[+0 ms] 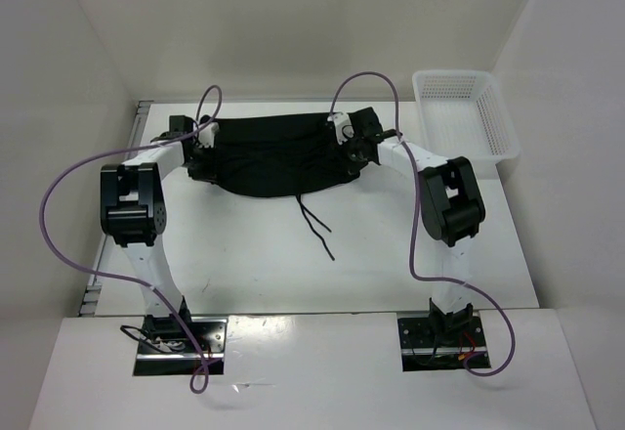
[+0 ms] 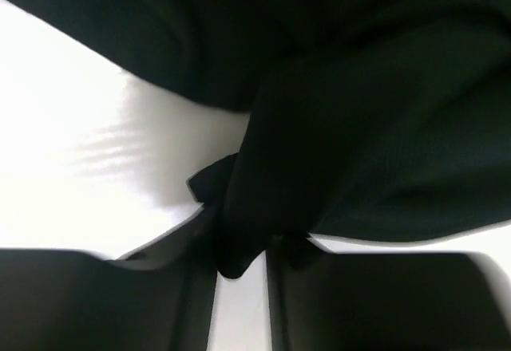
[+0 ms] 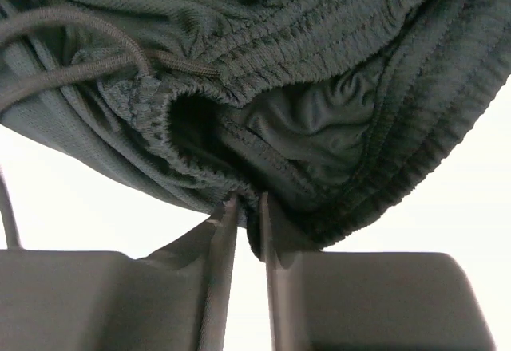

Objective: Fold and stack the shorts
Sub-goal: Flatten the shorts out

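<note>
The black shorts lie spread across the far middle of the table, with the drawstring cord trailing toward the near side. My left gripper is at their left end, shut on a fold of black fabric pinched between its fingers. At the right end my right gripper is shut on the elastic waistband, which bunches between its narrow fingers. The cord runs along the waistband in the right wrist view.
A white mesh basket stands at the far right corner of the table. White walls close in the table on the left, far and right sides. Purple cables loop over both arms.
</note>
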{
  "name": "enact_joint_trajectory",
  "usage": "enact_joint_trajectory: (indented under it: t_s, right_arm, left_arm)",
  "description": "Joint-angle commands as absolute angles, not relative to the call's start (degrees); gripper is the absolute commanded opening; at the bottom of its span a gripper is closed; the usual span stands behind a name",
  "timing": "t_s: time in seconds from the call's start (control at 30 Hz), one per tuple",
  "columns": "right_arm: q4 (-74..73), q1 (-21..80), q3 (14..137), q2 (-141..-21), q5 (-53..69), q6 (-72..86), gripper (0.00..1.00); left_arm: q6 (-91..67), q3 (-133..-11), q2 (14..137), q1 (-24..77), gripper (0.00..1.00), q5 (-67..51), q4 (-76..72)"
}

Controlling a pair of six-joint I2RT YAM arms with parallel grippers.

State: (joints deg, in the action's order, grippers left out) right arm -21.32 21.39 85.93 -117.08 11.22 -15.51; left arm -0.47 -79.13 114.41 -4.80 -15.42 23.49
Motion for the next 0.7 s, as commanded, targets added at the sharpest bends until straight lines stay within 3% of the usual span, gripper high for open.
enact_joint_trajectory:
  t_s: [0.0,0.03,0.13,0.23,0.43,0.67]
  right_arm:
    - [-21.3,22.0,88.3,-118.0,11.1,-15.4,0.15]
    - [-21.4,22.0,89.5,-118.7,11.8,-14.9,0.03]
    - [-22.5,22.0,90.8,-117.0,13.7,-12.6,0.00]
    - [-22.5,22.0,90.8,-110.5,16.6,-9.5,0.00]
    - [-22.0,16.7,86.1,-94.9,24.5,0.7,0.00]
    - [-29.1,15.5,72.5,-91.3,29.0,9.0,0.00]
  left_arm:
    - [0.0,-82.0,116.7,-5.0,0.24,-16.5,21.5]
    - [0.0,-82.7,117.3,-5.0,0.15,-17.0,21.5]
    - [0.0,-84.5,116.6,-5.5,0.00,-18.4,24.2]
    - [0.0,-89.8,114.4,-9.0,0.00,-22.4,32.5]
    - [0.0,-99.3,107.3,-16.3,0.00,-18.6,56.4]
    - [0.0,-89.3,103.8,-15.6,0.02,-13.8,67.1]
